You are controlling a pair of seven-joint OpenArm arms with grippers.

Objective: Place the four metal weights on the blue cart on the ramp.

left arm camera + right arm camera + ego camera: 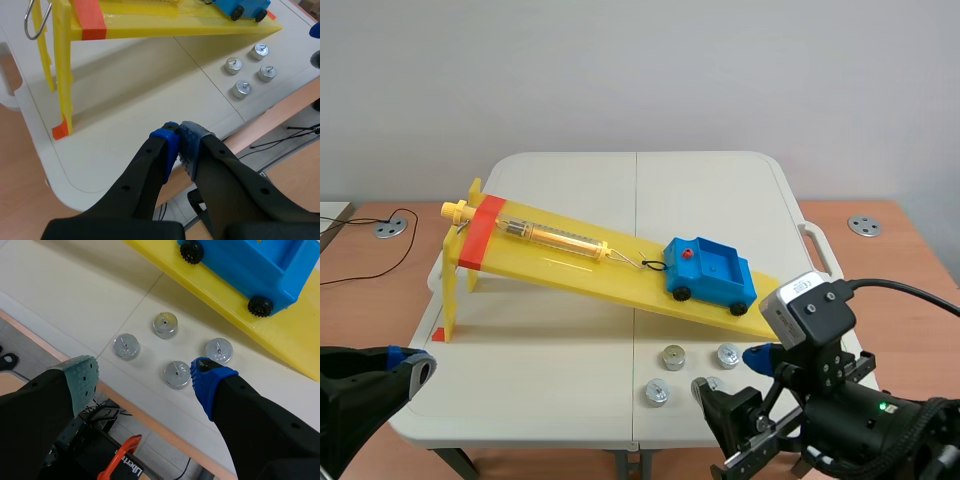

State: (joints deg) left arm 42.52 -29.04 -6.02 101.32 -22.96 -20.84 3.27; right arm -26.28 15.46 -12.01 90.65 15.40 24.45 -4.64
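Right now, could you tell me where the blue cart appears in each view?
Scene view: blue cart right of centre, at the low end of the yellow ramp.
Left wrist view: blue cart far ahead of the shut left gripper, partly cut off.
Right wrist view: blue cart ahead of the open right gripper.
Shared landmark: four metal weights beside the ramp's foot.

the right gripper point(144, 374) hangs open over the near edge of the white table point(65, 295), its grey-green pad point(82, 377) at the table's edge and its blue pad point(207, 380) just beside two of the four metal weights point(165, 324). the weights lie in a loose cluster on the table, apart from one another, near the edge of the yellow ramp point(285, 345). the blue cart point(250, 265) stands on the ramp beyond them, with two black wheels showing.
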